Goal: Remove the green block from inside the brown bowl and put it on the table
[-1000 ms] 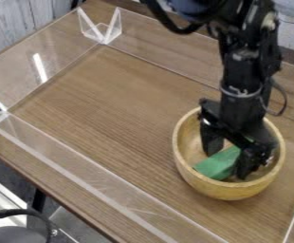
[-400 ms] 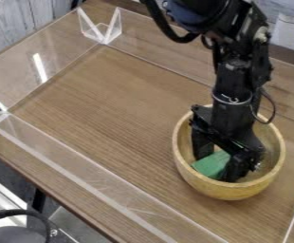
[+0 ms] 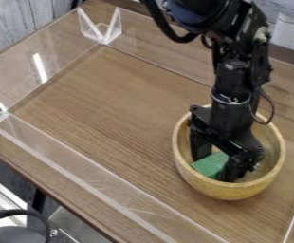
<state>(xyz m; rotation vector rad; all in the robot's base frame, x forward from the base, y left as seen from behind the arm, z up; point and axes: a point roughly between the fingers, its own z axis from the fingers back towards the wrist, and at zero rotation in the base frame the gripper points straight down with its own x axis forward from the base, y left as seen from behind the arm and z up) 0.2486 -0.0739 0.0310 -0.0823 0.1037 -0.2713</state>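
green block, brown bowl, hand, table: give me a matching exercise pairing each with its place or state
Things:
1. green block
2. brown bowl
3. hand
4. table

Places or states:
A. open, pointing down into the bowl
B. edged with low clear walls
C. lying inside the bowl
D. resting on the table near its right side

Pairs: 1-C, 2-D, 3-A, 4-B

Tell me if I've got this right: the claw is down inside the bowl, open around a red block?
Not quite: the block is green, not red. The camera view shows it lying in the bowl, with the open gripper lowered around it.
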